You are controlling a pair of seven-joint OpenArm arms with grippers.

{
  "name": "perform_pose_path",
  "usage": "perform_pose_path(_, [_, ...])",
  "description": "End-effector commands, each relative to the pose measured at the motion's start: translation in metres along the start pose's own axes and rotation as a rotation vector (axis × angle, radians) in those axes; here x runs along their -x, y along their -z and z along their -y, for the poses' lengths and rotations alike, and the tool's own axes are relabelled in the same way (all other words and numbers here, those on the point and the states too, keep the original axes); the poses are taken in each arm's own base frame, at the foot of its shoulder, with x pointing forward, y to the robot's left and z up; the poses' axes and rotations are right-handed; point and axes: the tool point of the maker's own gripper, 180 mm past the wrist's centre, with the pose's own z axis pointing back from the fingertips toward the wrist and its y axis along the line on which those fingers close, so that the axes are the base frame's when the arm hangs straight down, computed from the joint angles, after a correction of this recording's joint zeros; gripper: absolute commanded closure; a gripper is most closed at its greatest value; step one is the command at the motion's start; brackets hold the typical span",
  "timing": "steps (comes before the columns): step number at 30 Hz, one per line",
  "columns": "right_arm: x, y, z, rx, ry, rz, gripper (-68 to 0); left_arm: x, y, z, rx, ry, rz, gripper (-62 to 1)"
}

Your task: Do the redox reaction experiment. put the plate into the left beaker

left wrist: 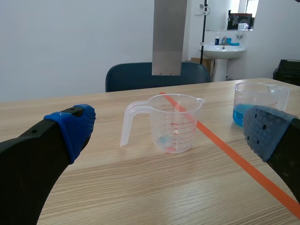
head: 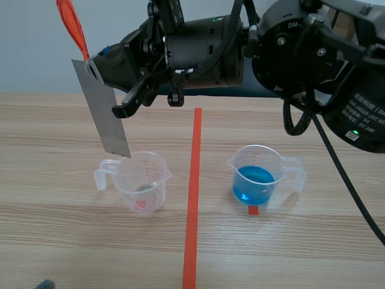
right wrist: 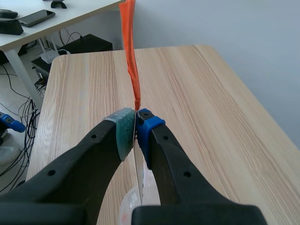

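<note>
My left claw (left wrist: 168, 130) is spread wide, holding nothing. The plate (head: 102, 108) is a flat grey metal strip with an orange tag (head: 72, 24) on top. It hangs nearly upright, its lower end slanting toward the clear left beaker (head: 143, 180), above the rim, apart. My right claw (right wrist: 136, 129) pinches its top end. A blue-filled beaker (head: 258, 177) stands rightward on the surface (head: 60, 241).

Black arms (head: 210, 51), blue-padded left hand (left wrist: 171, 130), black cables (head: 344, 176)

Grey plate (head: 102, 108) tilted, abv clear beaker (head: 143, 180)
</note>
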Motion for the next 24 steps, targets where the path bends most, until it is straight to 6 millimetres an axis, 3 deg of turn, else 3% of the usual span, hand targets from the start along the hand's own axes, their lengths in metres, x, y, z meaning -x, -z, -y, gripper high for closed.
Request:
perform_pose_path(1, [-0.032,-0.006,0.002,-0.001,-0.054,0.082,-0.6,-0.006,0.003,-0.003,0.003,0.007,0.032,-62.3])
perform_pose_path(8, [-0.041,-0.016,-0.003,-0.013,-0.072,0.102,-0.6,-0.006,0.003,-0.003,0.003,0.007,0.031,-62.3])
perform_pose_path(24, [-0.017,-0.021,0.0,0.029,-0.074,0.063,-0.6,-0.006,0.003,-0.003,0.003,0.007,0.032,-62.3])
